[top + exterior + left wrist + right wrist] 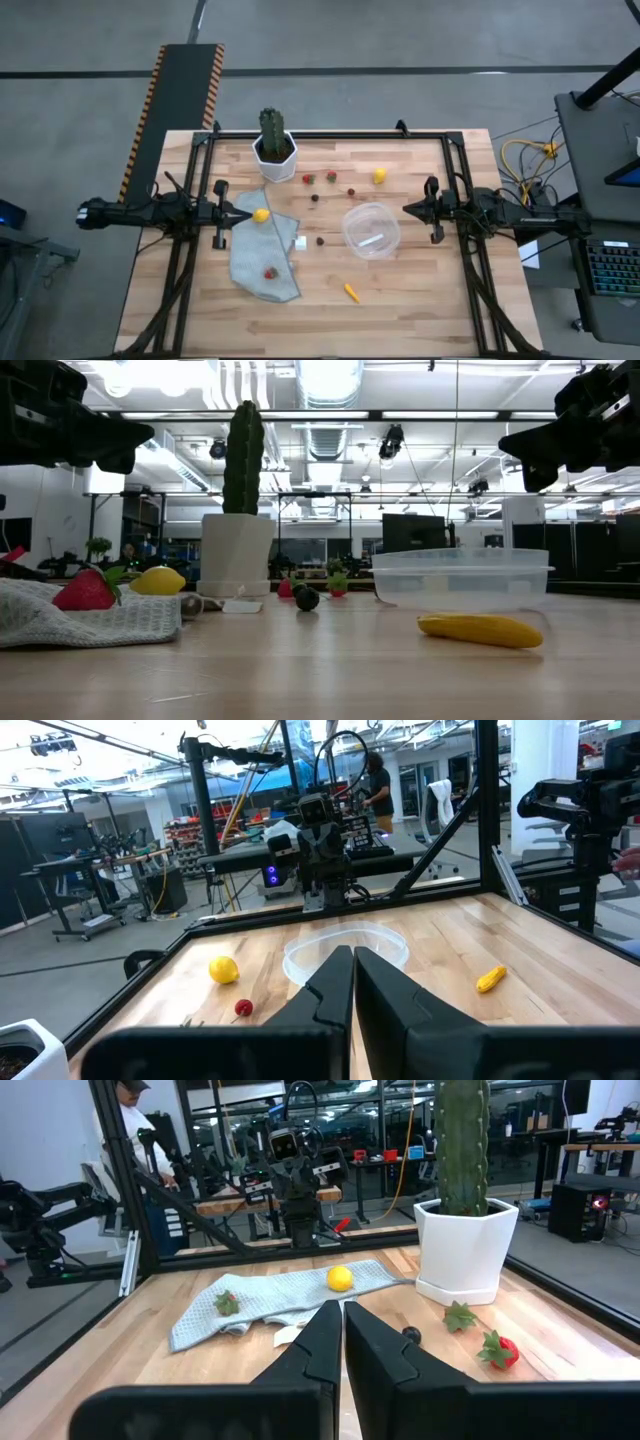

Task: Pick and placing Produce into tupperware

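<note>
Both grippers, left (240,213) and right (410,209), closed empty at table edges; round clear plastic tub (371,229) light, may slide when small red strawberry (269,272) dropped in

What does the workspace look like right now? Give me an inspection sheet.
Surface: wooden table, grey cloth on its left half.
Job's things: tupperware empty; one lemon and one strawberry on the cloth; second lemon, banana and berries on bare wood.
Clutter: cactus in white pot; small white tag.
Grippers: left tool and right tool shut, holding nothing, at opposite table edges.
Cables: yellow cables off the table's right.
Surroundings: person beyond the table.
</note>
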You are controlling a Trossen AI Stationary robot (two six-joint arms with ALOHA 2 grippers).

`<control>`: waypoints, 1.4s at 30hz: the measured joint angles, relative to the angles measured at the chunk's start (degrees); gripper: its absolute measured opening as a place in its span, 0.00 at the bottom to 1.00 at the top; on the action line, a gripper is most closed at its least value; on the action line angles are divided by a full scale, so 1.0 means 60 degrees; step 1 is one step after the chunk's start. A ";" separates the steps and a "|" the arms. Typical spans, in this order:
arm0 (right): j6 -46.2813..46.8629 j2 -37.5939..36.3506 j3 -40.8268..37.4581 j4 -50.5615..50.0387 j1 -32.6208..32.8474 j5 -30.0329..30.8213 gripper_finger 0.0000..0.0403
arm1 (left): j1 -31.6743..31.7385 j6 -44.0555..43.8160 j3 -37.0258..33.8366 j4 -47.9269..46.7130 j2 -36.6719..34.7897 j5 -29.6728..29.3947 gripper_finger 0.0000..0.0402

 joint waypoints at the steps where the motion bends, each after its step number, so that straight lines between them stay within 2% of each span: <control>1: 0.0000 0.0001 0.0000 0.0000 0.0001 0.0000 0.02 | 0.0001 0.0000 0.0000 0.0000 0.0000 0.0002 0.00; 25: -0.0004 0.0004 0.0000 0.0004 0.0000 0.0002 0.02 | 0.0000 0.0000 0.0000 0.0004 0.0000 0.0002 0.00; 31: -0.1479 -0.0015 0.0004 0.0426 -0.0002 0.0287 0.02 | 0.0000 0.0033 0.0000 0.0278 0.0000 -0.0029 0.00; 33: -0.1474 0.0053 0.0004 0.0569 0.0002 0.0683 0.02 | -0.0002 0.0057 0.0000 0.0360 0.0017 -0.0172 0.00; 36: -0.1478 0.0075 0.0004 0.0528 -0.0004 0.1906 0.04 | -0.0002 0.0062 0.0000 0.0321 0.0013 -0.0585 0.00; 39: -0.1909 0.0228 0.0039 0.0437 -0.0005 0.2653 0.12 | -0.0002 0.0017 0.0000 0.0276 0.0045 -0.1352 0.00; 42: -0.1465 0.0647 0.0612 -0.0151 -0.0049 0.3157 0.22 | 0.0001 0.0015 0.0000 0.0157 0.0140 -0.1948 0.00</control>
